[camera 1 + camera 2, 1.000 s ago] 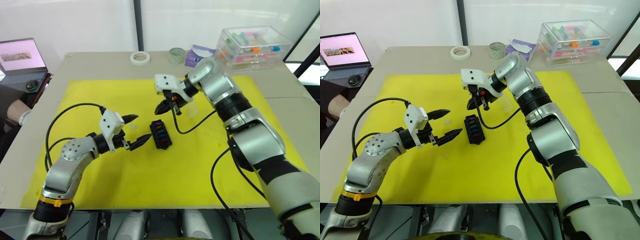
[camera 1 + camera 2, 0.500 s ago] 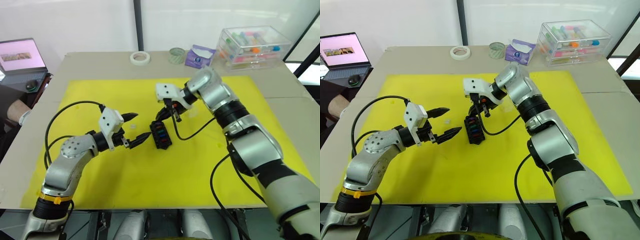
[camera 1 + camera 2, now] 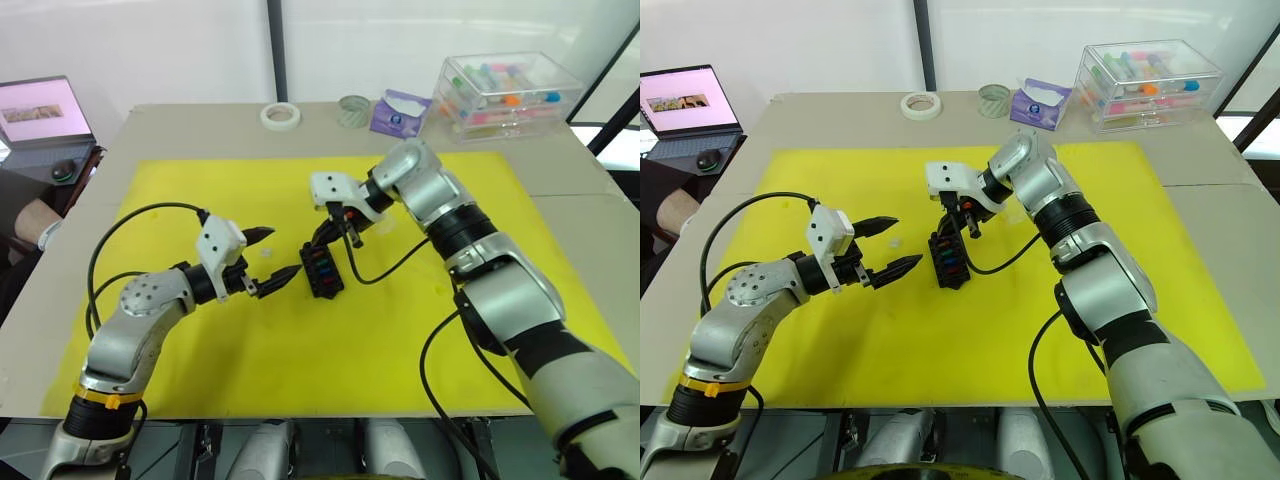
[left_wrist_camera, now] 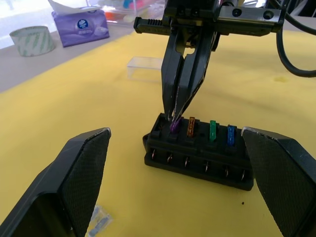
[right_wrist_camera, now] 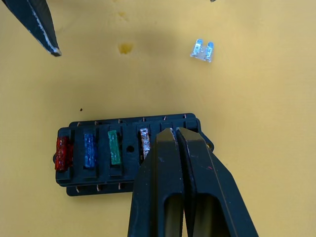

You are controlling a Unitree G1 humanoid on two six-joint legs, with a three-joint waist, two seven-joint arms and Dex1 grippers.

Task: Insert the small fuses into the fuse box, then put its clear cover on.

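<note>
Fuse box: the fuse box lies near the middle of the yellow mat, black, long axis running near to far, between the 2 grippers.
Mat and table: the mat covers most of the table; a tape roll, a tissue pack and a large clear box of coloured tubes stand along the far edge, well apart from the work.
Right gripper: the right gripper comes down on the far end of the box, its fingers pinched together on a purple fuse whose body sits at the slot next to the end one.
Left gripper: the left gripper hovers just left of the box, jaws spread wide, holding nothing.
Clear cover: the clear cover rests on the mat beyond the box, right of it, apart from both grippers.
Seated fuses: 4 others stand in the row: orange, green, blue and red.
Loose fuse: 1 pale fuse lies on the mat just left of the box, near the left gripper.
Step in hand: seating the purple fuse, by my reading; 1 fuse is left, and the cover is not yet on.
Next move: likely press straight down until the purple fuse sits level with its neighbours, then release without tilting it; the pale fuse calls for a fine pinch off the flat mat.
</note>
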